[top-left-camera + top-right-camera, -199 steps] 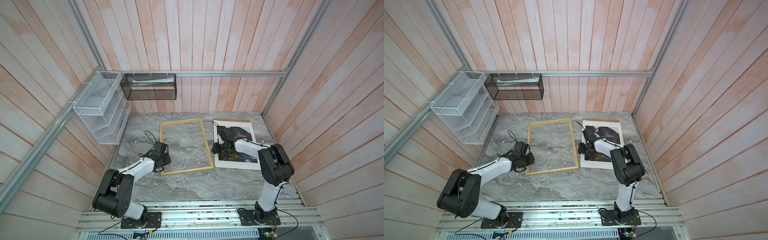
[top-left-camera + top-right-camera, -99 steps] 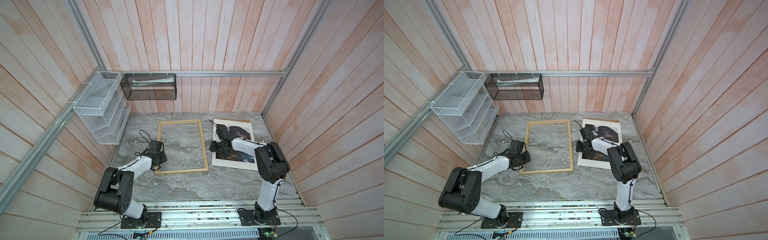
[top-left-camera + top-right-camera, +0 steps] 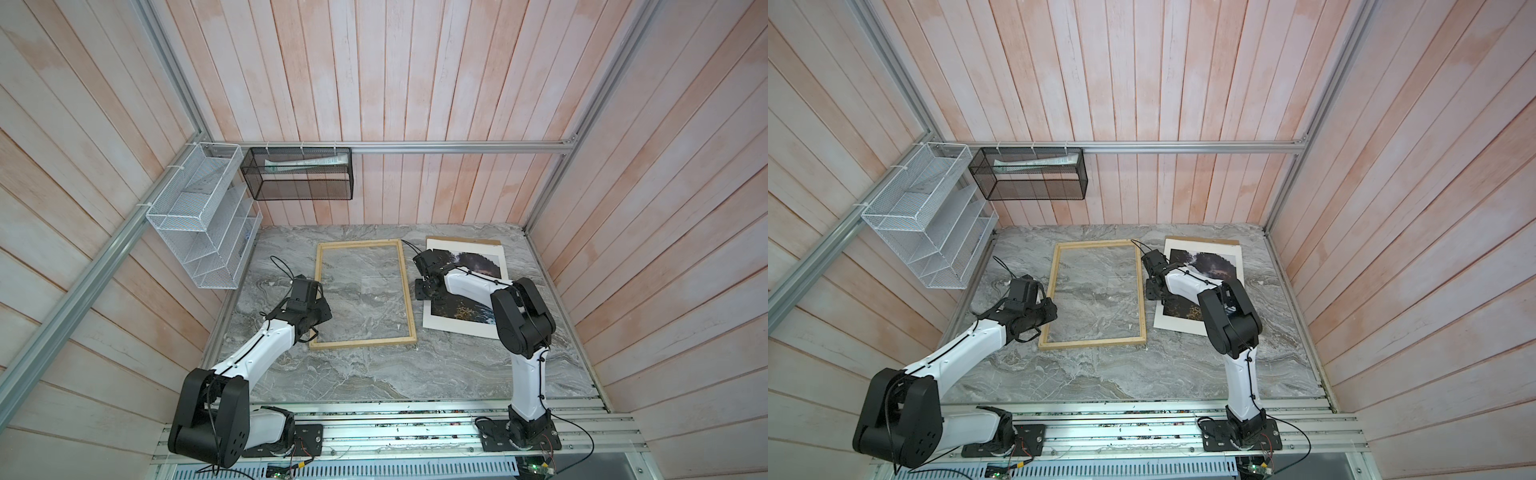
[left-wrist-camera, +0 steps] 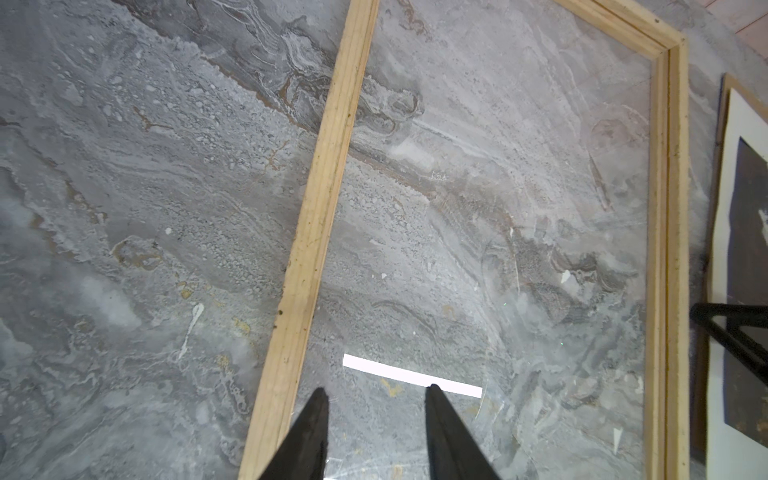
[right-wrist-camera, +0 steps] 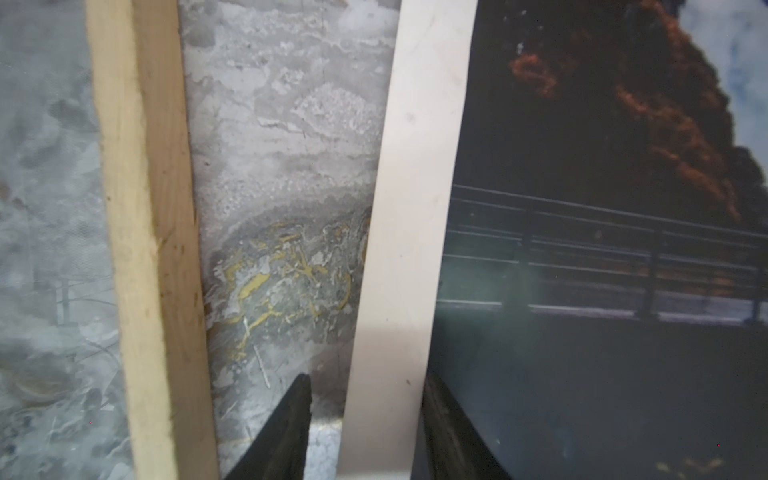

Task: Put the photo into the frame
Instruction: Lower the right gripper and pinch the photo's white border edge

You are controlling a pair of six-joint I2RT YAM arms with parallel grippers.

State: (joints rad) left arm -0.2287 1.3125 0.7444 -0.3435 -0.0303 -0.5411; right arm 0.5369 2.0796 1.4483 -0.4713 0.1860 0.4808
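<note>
The photo [image 3: 482, 266] lies picture side up on the right part of the grey marble desk [image 3: 374, 374]. It is outside the frame [image 3: 362, 291] and just beside its right rail, with a strip of bare desk showing between the two. It rests slightly askew on a brown board [image 3: 465, 239], whose edge peeks out along the far side. The frame lies flat in the middle of the desk, the marble showing through its clear pane.

The right gripper [image 5: 368, 399] is low at the edge of the photo nearest the frame. In the right wrist view its fingers [image 5: 286, 432] stand apart, released, straddling the white border — one over bare desk, the other over the dark picture. Whether either tip touches the paper cannot be told. The right arm [image 3: 469, 286] crosses above the photo and hides its middle in both top views.

The left gripper [image 4: 376, 392] hangs over the frame's left side. Its fingers are apart too and hold nothing — one tip is beside the inner edge of the left rail, the other over the pane.

A white wire rack [image 3: 199, 216] and a black mesh basket [image 3: 299, 174] hang on the walls, well apart from the frame and photo.
</note>
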